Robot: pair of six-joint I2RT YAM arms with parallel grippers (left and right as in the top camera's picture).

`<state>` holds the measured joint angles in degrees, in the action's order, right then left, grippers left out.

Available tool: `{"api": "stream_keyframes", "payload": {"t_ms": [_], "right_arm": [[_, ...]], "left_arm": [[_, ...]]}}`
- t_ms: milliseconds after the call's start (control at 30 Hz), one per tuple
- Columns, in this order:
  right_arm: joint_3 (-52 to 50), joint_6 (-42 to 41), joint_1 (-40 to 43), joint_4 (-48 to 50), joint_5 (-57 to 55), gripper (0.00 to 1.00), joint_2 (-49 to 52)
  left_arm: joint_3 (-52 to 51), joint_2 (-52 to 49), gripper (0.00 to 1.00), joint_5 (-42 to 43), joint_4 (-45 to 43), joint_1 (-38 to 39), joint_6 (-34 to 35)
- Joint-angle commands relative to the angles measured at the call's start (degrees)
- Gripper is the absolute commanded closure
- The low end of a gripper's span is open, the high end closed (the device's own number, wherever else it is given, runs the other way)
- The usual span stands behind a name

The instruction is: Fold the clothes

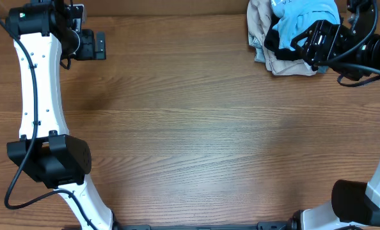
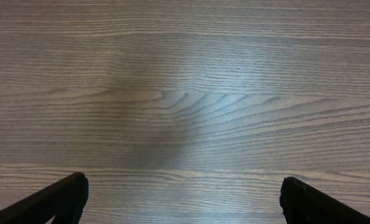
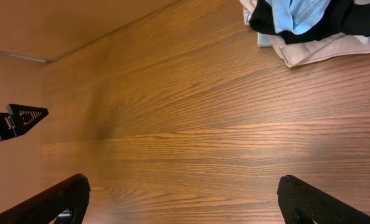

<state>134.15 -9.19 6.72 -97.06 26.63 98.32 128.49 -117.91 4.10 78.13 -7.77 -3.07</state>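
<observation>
At the tabletop's (image 1: 190, 128) far right corner, from above: shows the shirt (image 1: 305, 14) crumpled atop a pile, with a black garment (image 1: 274, 39) and beige ones (image 1: 286, 65) beneath. Places the right claw (image 1: 303, 43) at that pile's edge, spread wide, gripping nothing. Places the left claw (image 1: 102, 46) well apart, likewise agape.

Left wrist: shows only bare wood between spread fingers.

Right wrist: catches the shirt at the top edge, beyond the fingers, untouched.

Judged step: reaching for the shirt, with folding not begun. Next calls for pinching blue cloth alone and dragging it to open wood.
</observation>
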Motion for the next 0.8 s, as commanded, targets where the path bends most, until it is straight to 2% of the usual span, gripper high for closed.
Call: {"api": "stream_keyframes", "payload": {"t_ms": [0,167,267,500,767], "right_arm": [[0.87,0.26,0.09,0.04,-4.09,0.0,-0.59],[0.39,0.76,-0.55,2.16,-11.93,0.0,-0.44],[-2.38,4.92,-2.93,7.3,-14.67,0.0,-1.84],[-29.42,6.27,-12.7,37.07,-17.7,0.0,-17.88],[-68.83,5.99,-14.1,66.16,-17.94,0.0,-41.7]], "left_arm": [[-0.2,0.04,0.0,0.39,-0.02,-0.04,0.52],[-0.2,0.04,0.0,0.39,-0.02,-0.04,0.52],[-0.2,0.04,0.0,0.39,-0.02,-0.04,0.52],[-0.2,0.04,0.0,0.39,-0.02,-0.04,0.52],[-0.2,0.04,0.0,0.39,-0.04,-0.04,0.52]]}}
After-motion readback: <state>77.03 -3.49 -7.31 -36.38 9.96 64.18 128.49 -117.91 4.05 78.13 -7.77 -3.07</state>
